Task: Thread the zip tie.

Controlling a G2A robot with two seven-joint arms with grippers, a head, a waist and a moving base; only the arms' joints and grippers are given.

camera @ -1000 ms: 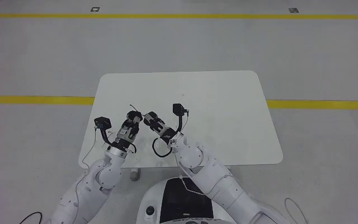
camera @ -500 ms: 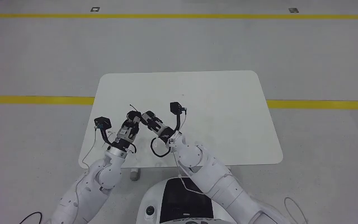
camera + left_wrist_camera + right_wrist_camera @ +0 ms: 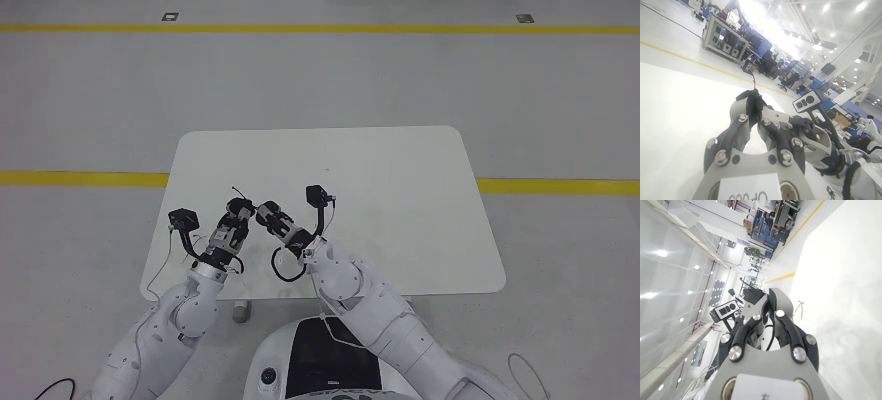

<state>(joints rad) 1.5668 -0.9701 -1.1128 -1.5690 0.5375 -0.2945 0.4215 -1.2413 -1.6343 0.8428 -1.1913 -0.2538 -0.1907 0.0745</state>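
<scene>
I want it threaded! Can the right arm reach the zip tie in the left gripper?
Probably yes. The right gripper sits close beside the left gripper, which is shut on the zip tie. Nothing stands between them.

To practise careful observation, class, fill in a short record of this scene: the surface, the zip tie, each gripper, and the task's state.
Surface: white table
Held thing: zip tie, a thin black strand
Holder: left gripper, shut on it, the strand poking out past its tips
Other arm: right gripper, close up against the left gripper, over the table's left half
Threaded: cannot tell
</scene>
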